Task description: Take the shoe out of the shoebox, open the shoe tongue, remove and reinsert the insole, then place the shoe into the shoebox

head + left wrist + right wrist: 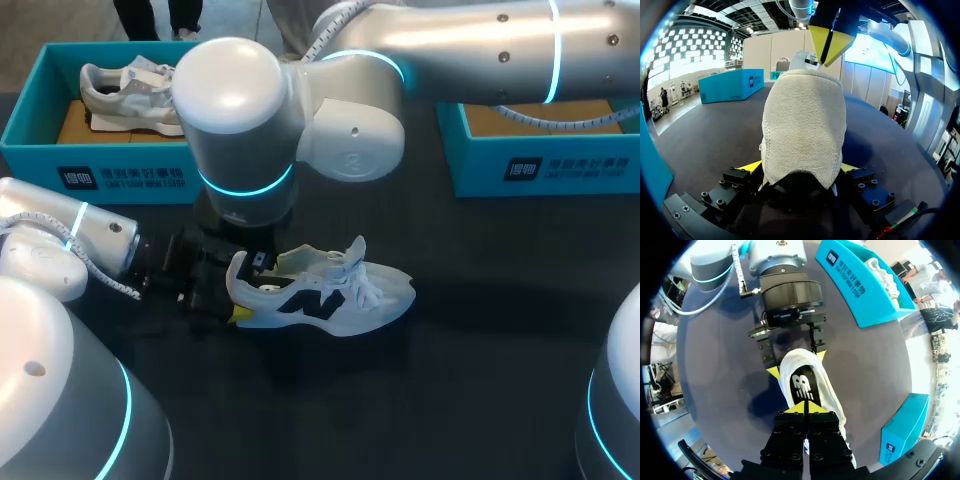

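A white shoe [340, 300] with a dark side logo lies on the dark table, heel to the left. My left gripper [240, 290] comes in low from the left. Its yellow fingertips [752, 166] press the suede heel [805, 125] from both sides, so it is shut on the shoe. In the right wrist view the black insole [802, 385] lies flat inside the shoe. My right gripper [804, 407] hangs over the shoe's opening, shut, with its tips in the air above the insole. From the left wrist it shows as a shut yellow pair [830, 42] above the heel.
At the back left stands a teal shoebox [30, 120] holding a second grey-white shoe [125, 95]. Another teal box [540, 165] stands at the back right. My right arm's large joint [240, 120] hangs over the table's middle and hides the area behind the shoe.
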Controlling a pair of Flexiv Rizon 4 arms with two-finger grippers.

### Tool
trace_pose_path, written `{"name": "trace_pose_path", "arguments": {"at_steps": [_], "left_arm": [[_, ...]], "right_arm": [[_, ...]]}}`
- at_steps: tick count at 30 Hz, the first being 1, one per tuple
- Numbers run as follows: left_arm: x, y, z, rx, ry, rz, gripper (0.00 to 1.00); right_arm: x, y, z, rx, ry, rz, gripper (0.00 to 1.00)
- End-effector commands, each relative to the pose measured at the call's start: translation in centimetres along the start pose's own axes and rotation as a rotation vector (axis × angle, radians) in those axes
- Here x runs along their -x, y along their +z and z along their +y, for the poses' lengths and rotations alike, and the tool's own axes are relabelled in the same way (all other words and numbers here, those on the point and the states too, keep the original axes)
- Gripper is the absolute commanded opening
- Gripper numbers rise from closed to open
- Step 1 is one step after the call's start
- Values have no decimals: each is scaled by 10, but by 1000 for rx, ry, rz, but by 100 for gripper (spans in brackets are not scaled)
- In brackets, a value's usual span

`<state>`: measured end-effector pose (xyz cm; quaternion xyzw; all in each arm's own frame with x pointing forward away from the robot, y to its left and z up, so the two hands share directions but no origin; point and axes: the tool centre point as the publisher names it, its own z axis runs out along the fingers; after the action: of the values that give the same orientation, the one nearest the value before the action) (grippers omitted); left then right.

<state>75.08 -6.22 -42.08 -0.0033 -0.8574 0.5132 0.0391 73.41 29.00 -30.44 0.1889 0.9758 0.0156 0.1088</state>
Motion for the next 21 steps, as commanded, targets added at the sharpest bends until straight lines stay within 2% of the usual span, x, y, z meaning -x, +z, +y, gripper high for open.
{"name": "trace_pose_path", "arguments": {"at_steps": [1, 12, 21], "left_arm": [[1, 1, 1, 3, 0, 0, 0], [1, 1, 1, 3, 0, 0, 0], [1, 1, 1, 3, 0, 0, 0]], "right_arm": [[0, 0, 0, 1, 0, 0, 0], [0, 0, 0, 1, 0, 0, 0], [10, 23, -13, -42, -29, -15, 0]]}}
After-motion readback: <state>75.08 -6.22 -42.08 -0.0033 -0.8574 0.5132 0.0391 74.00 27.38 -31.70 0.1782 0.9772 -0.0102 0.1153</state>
